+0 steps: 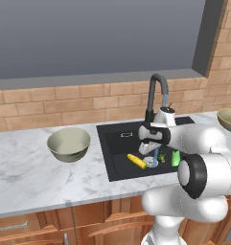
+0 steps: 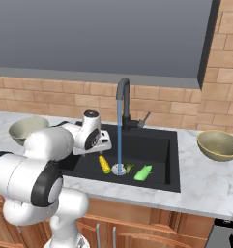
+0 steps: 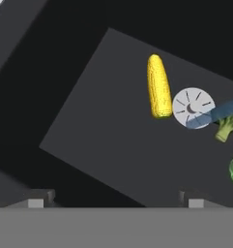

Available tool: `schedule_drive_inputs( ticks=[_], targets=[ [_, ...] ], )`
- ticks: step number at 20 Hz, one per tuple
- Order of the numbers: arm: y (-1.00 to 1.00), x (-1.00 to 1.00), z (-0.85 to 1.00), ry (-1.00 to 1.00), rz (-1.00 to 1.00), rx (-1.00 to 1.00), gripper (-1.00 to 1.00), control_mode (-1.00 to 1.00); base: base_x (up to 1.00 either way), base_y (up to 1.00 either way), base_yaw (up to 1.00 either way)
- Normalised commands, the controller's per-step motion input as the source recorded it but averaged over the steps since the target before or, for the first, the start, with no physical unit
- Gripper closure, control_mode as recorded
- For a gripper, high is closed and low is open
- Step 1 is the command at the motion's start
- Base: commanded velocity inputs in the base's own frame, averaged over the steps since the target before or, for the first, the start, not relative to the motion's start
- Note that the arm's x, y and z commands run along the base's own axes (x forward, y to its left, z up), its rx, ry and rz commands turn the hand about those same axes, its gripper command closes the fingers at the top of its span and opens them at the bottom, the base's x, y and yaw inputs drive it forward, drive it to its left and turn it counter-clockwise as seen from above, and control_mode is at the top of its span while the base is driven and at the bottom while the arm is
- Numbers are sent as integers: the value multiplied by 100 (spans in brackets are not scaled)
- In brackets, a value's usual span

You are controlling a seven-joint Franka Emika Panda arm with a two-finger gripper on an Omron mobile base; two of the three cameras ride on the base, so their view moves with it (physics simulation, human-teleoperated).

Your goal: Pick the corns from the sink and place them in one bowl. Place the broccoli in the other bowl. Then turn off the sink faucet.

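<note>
1. While water runs in a thin blue stream (image 2: 120, 135) from the black tap (image 2: 123, 99), your claw (image 3: 115, 196) hangs above the left part of the black sink (image 2: 159, 145), its two tips spread wide with nothing between them.
2. On the sink floor you have three things close around the round silver drain (image 3: 193, 107): a yellow corn cob (image 3: 158, 86) just beside the drain, a small dark green broccoli (image 2: 129, 167) on the drain's other side, and a bright light-green vegetable (image 2: 143, 172) beyond the broccoli.
3. To your left, on the white marble counter (image 1: 21, 167), stands a pale grey-beige bowl (image 1: 68, 143) with a cream inside; nothing lies in it.
4. To your right, on the counter past the sink, stands an olive-tan bowl (image 2: 218, 145) with a yellowish rim; as far as its inside shows, nothing lies in it.
5. Behind the counter runs a tan brick wall (image 2: 50, 94).
</note>
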Motion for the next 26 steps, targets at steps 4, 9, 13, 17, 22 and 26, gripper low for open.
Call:
schedule_drive_inputs(
  ticks=[4,9,13,17,22,26],
  targets=[
    [0,15,-41,0,0,0,-100,-100,0,0,0],
    [-4,14,-44,0,0,0,-100,-100,0,0,0],
    [-8,14,-44,0,0,0,-100,-100,0,0,0],
    [-3,14,-44,1,0,0,-100,-100,0,0,0],
    [0,18,-37,2,0,-1,-100,-100,0,0,0],
    [0,30,-26,4,0,-1,-100,-100,0,0,0]
  ],
)
